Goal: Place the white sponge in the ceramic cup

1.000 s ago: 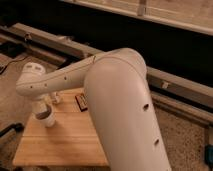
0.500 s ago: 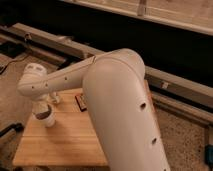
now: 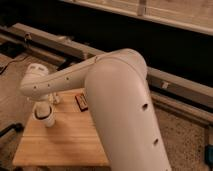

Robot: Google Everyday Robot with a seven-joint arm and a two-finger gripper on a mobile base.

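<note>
The ceramic cup is small and white and stands upright near the left edge of the wooden table. My white arm reaches across the view to the left, and its wrist hangs over the cup. The gripper points down from the wrist, right above the cup's rim and mostly hidden by the arm. The white sponge is in view in the cup's mouth.
A dark rectangular block with a reddish edge lies on the table right of the cup. A slim white bottle-shaped thing stands just behind the cup. A long grey rail runs behind the table. The floor is speckled.
</note>
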